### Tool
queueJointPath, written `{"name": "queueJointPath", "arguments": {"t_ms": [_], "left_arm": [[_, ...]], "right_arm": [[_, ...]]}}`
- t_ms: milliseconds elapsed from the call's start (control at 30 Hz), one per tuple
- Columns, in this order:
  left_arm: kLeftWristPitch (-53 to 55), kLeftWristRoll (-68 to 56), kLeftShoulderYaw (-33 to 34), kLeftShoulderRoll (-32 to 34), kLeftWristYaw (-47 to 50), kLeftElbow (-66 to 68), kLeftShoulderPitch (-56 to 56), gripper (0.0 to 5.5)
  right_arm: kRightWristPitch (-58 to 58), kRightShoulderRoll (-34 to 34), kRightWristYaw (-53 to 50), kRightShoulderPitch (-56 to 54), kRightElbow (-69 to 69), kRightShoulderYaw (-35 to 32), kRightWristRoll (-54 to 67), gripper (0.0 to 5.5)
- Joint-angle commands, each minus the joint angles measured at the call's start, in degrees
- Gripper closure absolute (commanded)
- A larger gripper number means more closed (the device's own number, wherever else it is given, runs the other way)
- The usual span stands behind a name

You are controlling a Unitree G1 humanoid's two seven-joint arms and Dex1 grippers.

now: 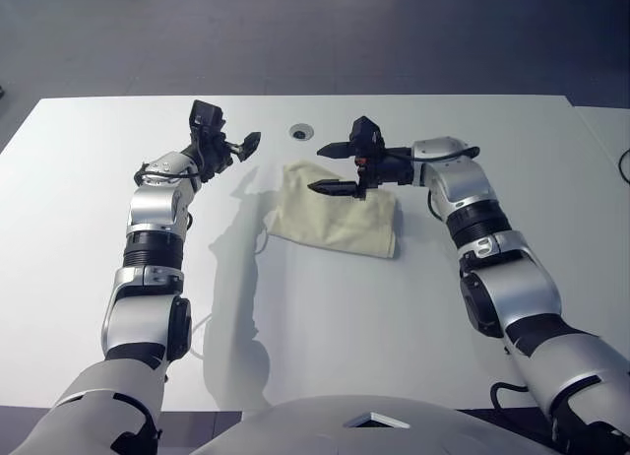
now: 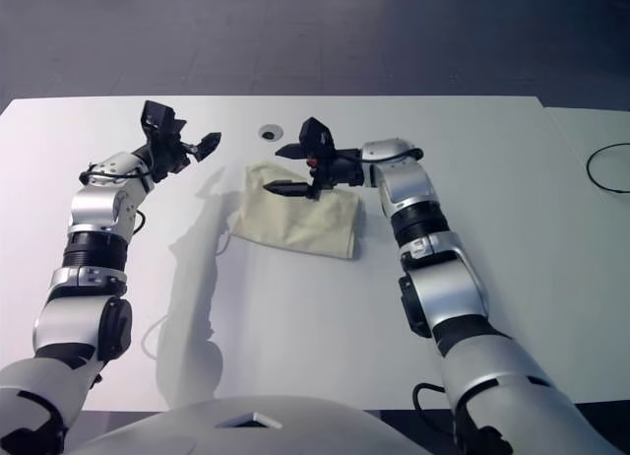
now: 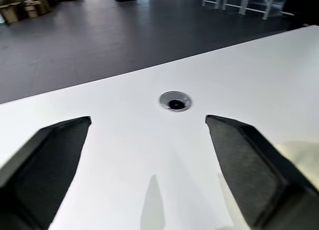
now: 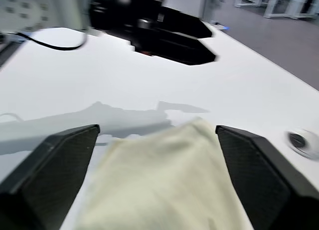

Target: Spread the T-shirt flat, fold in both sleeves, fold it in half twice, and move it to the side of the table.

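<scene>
The T-shirt (image 1: 340, 217) lies folded into a compact cream bundle on the white table (image 1: 98, 179), a little beyond the middle and just on the near side of the round cable grommet (image 1: 301, 131). Its near right edge shows the stacked layers, and its left edge runs along bare tabletop.

The right gripper (image 1: 328, 169) hangs over the far left part of the bundle with its fingers spread wide, the cloth showing between them in the right wrist view. I cannot tell whether the lower finger touches the fabric. The left gripper (image 1: 246, 145) is also wide open and holds nothing. It sits over bare table to the left of the shirt, apart from it, pointing toward the grommet.

Broad open surface runs left, right and near of the bundle. The far edge of the table lies just beyond the grommet. A black cable (image 2: 608, 167) loops at the far right.
</scene>
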Motion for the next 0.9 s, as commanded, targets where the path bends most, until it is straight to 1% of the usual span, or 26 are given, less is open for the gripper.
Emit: {"name": "queueJointPath", "arguments": {"t_ms": [33,67,100,333,500,600,700,800,900], "left_arm": [[2.2,-1.0,0.2,-1.1,1.1,-3.9,-0.3,0.41],[2.4,-1.1,0.1,-1.1,1.1,-4.2,-0.3,0.2],[2.7,-1.2,0.1,-1.1,1.2,-4.6,-0.3,0.13],[2.4,-1.1,0.1,-0.7,0.8,-2.5,-2.2,0.13],[1.5,-1.5,1.3,-0.9,2.6,-2.2,-3.8,0.13],[1.1,-1.9,2.0,-0.9,3.3,-2.4,-4.5,0.13],[1.0,-2.0,2.4,-0.6,4.0,-3.2,-4.3,0.13],[0.7,-1.9,2.9,-0.7,5.4,-4.7,-3.5,0.13],[2.0,-2.2,3.9,-1.3,8.0,-10.1,-0.1,0.13]], "right_arm": [[-6.5,-0.3,-2.3,1.4,7.3,-0.7,-1.8,0.37],[-8.1,-0.4,-2.8,1.6,9.5,-0.6,-2.3,0.17],[-9.4,-0.4,-3.1,1.8,11.3,-0.5,-2.7,0.12],[-14.1,-0.4,-3.0,2.9,15.8,-1.1,-3.8,0.12],[-15.2,-1.3,-5.6,6.0,20.1,1.6,-8.4,0.12],[-16.4,-3.3,-11.2,9.5,24.2,2.8,-12.0,0.12],[-18.3,-7.6,-21.0,14.1,28.0,3.7,-15.1,0.12],[-15.7,-12.7,-34.5,18.5,30.9,0.5,-13.5,0.12],[-11.4,-15.6,-45.1,22.7,32.4,-5.2,-8.4,0.12]]}}
